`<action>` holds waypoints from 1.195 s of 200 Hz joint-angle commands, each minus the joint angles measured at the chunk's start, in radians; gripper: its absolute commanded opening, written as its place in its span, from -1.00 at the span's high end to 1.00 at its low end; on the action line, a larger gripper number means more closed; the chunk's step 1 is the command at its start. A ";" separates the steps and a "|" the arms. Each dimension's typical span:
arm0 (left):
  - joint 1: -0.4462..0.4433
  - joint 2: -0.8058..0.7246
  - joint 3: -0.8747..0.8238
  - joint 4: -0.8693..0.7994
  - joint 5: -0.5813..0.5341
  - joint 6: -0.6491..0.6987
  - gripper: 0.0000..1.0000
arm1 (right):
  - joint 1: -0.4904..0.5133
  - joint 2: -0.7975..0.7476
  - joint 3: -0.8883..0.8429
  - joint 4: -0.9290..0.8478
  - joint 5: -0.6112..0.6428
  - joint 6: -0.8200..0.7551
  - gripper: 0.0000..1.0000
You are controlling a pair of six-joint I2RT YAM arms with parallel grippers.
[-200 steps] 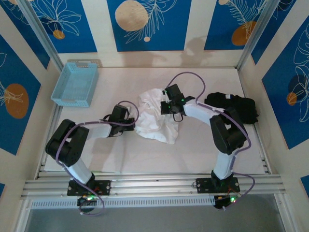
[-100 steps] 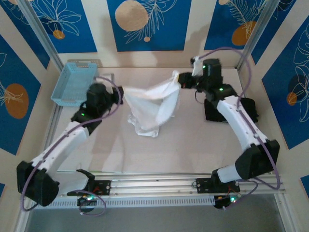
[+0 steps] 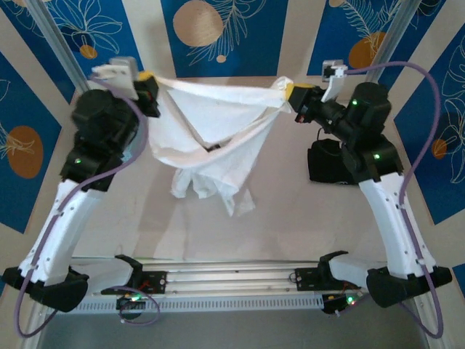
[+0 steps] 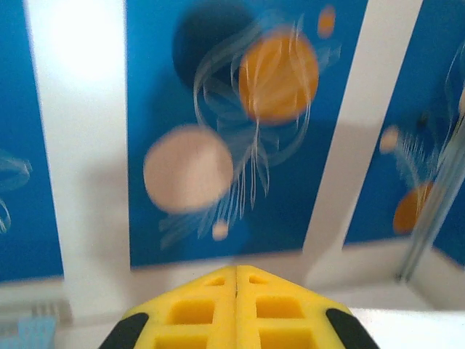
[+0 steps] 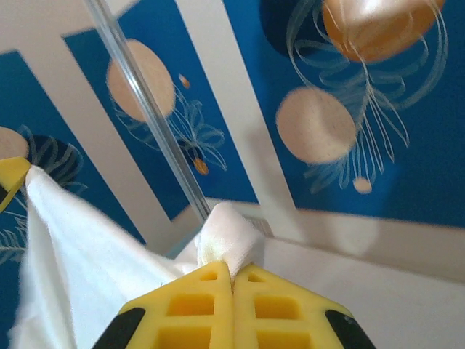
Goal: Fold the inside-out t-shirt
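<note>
2 grips: left tool [image 3: 152, 81] and right tool [image 3: 287, 93] hold white t-shirt [image 3: 211, 123] aloft.

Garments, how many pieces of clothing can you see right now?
2. The white t-shirt hangs stretched between the left gripper and right gripper; a black garment lies on the table at the right, partly behind the right arm. Others could be hidden.

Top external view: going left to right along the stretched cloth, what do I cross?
left gripper → white t-shirt, held taut between both grippers → right gripper → black garment on the table
</note>
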 commanded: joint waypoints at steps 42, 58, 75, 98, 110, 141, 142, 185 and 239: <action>-0.029 0.302 -0.326 0.094 0.346 -0.176 1.00 | -0.131 0.150 -0.267 -0.053 0.024 0.022 1.00; -0.040 0.391 -0.354 0.142 0.382 -0.205 1.00 | -0.153 0.206 -0.307 -0.037 0.026 0.018 1.00; -0.040 0.444 -0.376 0.147 0.357 -0.218 0.83 | -0.173 0.267 -0.327 -0.020 0.016 0.017 1.00; -0.064 0.407 -0.481 0.165 0.308 -0.230 0.26 | -0.189 0.315 -0.325 -0.013 0.012 0.006 1.00; -0.099 0.371 -0.536 0.173 0.287 -0.232 0.08 | -0.191 0.324 -0.325 -0.009 0.010 0.001 1.00; -0.194 0.373 -0.569 0.174 0.247 -0.220 -0.11 | -0.193 0.337 -0.328 0.016 0.001 0.004 1.00; -0.196 0.375 -0.568 0.173 0.247 -0.219 -0.12 | -0.193 0.337 -0.327 0.016 0.001 0.004 1.00; -0.214 0.496 -0.500 0.161 0.194 -0.201 -0.14 | -0.192 0.346 -0.322 0.025 -0.020 0.007 1.00; -0.209 0.581 -0.412 0.136 0.114 -0.150 -0.11 | -0.195 0.327 -0.334 0.028 -0.018 0.000 1.00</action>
